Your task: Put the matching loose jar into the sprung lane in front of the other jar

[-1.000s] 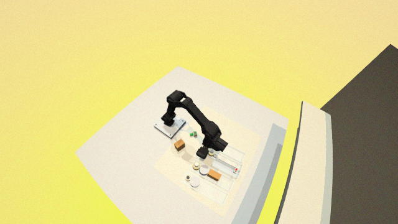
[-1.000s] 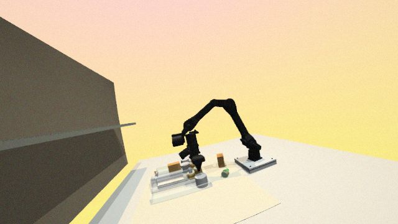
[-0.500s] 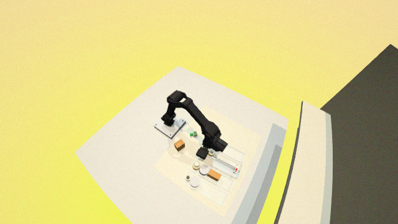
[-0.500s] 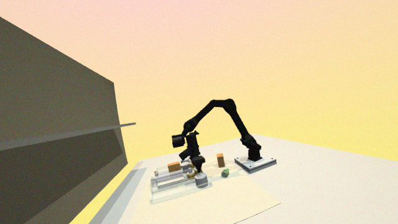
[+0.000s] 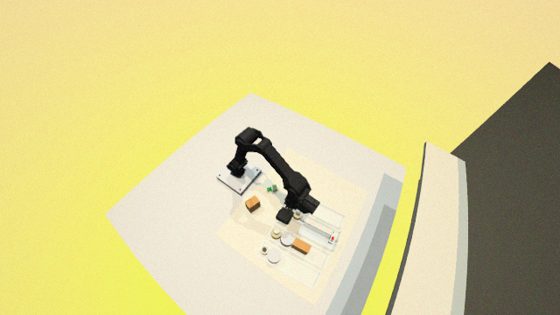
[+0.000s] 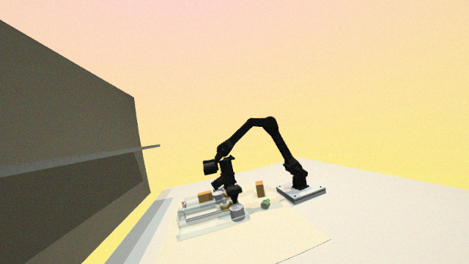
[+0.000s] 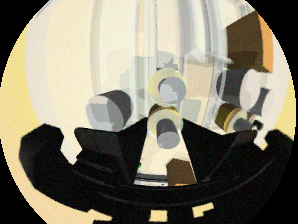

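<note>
1 arm in top view, pincer over front end of clear lanes; 2 orange blocks, one on counter, other in a lane. Ext. view: pincer pointing down, grey cylinder upright just beside; green item lying on its side. Wrist view: pincer clenched on tan jar w/ grey top, at lane front; similar jar right behind, in same lane.

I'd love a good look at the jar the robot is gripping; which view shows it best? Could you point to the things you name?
The wrist view: the gripped jar (image 7: 167,131) shows its grey top and yellowish shoulder between the jaws. The exterior view shows only a sliver beneath them, at most; in the top view, the arm hides it.
</note>
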`<action>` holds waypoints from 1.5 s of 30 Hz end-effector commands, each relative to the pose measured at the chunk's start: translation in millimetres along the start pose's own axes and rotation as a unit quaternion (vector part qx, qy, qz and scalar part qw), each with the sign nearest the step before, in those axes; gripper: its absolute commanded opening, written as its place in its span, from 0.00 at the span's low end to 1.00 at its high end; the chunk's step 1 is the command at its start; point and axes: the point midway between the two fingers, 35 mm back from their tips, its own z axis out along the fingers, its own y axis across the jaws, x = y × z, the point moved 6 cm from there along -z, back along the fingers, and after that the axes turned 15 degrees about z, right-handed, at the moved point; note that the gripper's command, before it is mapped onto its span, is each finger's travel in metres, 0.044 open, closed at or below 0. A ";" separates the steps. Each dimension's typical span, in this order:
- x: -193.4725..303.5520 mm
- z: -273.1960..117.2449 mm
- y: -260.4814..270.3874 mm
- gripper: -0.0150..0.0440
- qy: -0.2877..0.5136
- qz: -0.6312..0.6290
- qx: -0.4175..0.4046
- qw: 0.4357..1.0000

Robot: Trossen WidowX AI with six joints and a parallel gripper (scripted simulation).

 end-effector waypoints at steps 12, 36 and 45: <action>-2.3 5.8 0.3 0.25 -0.008 0.002 -0.002 1.000; 1.0 8.2 -0.5 0.25 -0.008 0.002 -0.002 1.000; 2.5 8.2 -0.9 0.25 -0.008 0.002 -0.002 1.000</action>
